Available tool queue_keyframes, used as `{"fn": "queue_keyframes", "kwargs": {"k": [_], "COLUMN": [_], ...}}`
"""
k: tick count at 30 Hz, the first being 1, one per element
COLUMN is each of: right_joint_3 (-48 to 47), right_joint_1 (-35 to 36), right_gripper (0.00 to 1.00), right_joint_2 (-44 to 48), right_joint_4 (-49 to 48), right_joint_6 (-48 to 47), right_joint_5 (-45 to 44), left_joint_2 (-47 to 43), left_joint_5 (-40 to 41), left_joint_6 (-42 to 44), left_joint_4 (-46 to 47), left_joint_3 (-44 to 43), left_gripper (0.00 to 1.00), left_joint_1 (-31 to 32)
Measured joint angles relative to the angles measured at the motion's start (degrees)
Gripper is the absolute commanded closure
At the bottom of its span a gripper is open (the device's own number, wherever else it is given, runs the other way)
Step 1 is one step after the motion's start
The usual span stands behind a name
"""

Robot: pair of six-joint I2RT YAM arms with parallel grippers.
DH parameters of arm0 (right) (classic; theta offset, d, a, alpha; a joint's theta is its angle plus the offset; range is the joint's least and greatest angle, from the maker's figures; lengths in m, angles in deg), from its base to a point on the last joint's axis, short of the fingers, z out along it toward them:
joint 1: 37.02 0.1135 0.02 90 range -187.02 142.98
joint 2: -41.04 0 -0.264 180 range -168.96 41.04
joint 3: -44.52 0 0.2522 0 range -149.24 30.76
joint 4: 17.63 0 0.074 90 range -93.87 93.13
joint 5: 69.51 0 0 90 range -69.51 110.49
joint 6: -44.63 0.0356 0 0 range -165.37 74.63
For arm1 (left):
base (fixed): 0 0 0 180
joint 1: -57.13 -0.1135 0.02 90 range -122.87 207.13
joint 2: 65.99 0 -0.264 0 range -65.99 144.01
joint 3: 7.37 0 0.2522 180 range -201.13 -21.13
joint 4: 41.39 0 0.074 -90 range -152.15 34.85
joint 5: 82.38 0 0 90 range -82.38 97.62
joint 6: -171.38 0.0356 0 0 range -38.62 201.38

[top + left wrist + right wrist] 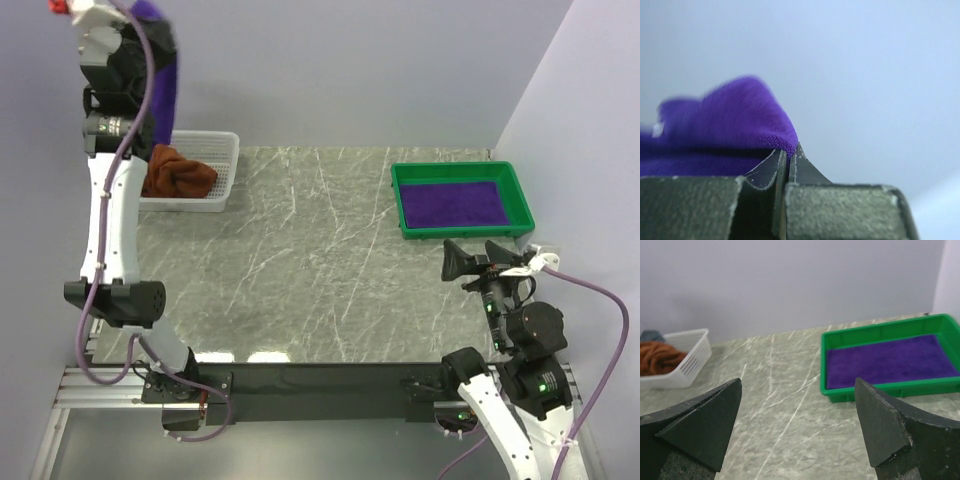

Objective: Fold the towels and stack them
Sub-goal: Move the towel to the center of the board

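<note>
Four towels in play, folks, on a wide marbled surface (320, 270)! Over at two o'clock sits the green tray (458, 169), a folded purple towel (450, 205) lying flat inside it. At ten o'clock the white basket (226, 165) cradles a bunched rust-brown towel (178, 175) and a grey-blue one. Up at eleven o'clock, high above that basket, a second purple towel (166, 85) dangles, and the left fingers (767, 170) are pressed together on it, pinching a fold of pile. The right fingers (705, 425) hover spread wide at four o'clock, holding nothing. The smart play, I'd say: carry the hanging cloth toward the open middle, lower it so it drapes flat rather than in a heap, and let the right arm take a free corner. No brand, label or lettering is readable anywhere.
</note>
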Motion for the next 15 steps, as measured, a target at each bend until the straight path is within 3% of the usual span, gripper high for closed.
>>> {"fn": "queue_keyframes", "kwargs": {"k": [8, 15], "right_joint_3": [-5.2, -11.2], "right_joint_1": [0.0, 0.0], "right_gripper": [0.00, 0.00], "right_joint_2": [-5.0, -8.2], "right_joint_4": [-1.3, -1.3], "right_joint_6": [-0.9, -1.0], "right_joint_5": [6.8, 11.0], "left_joint_2": [-4.9, -20.2], "left_joint_5": [-12.1, -14.6], "left_joint_6": [4.4, 3.2], "left_joint_4": [3.5, 3.0], "left_joint_3": [0.4, 20.5], "left_gripper": [0.99, 0.99], "left_joint_1": [12.5, 15.6]}}
